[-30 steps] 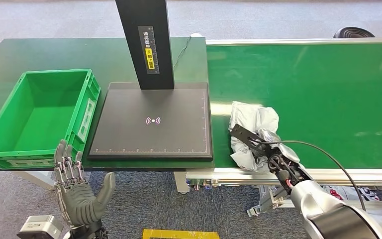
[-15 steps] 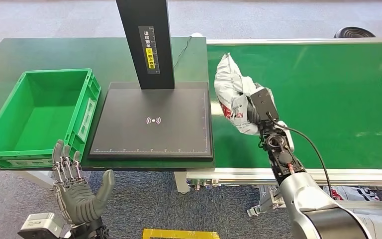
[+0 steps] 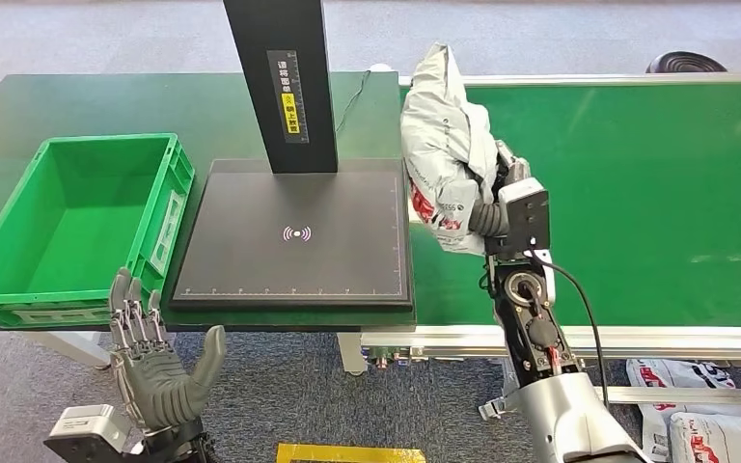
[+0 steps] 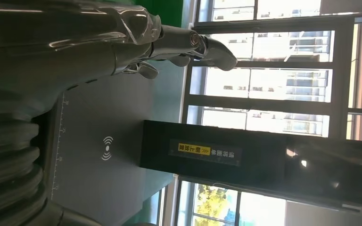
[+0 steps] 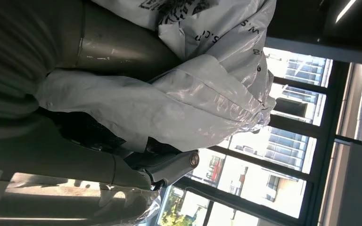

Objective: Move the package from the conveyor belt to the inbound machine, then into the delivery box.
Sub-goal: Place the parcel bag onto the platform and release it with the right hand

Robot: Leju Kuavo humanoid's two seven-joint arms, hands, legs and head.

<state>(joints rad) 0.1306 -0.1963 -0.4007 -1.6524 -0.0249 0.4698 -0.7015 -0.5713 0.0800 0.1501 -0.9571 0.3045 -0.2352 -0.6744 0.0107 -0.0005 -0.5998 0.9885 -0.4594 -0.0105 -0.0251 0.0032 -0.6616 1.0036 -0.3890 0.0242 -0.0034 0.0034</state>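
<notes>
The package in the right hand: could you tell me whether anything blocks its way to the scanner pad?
Nothing visible does. The package, held by the right hand, hangs beside the bare scanner pad.

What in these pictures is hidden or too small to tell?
- Right robot hand: in the head view the grey package it holds hides its fingers.
- Yellow label on the black post: print too small to read.
- Green crate: its near wall hides part of the floor inside.
- Left robot hand: the left wrist view cuts most of it off.
</notes>
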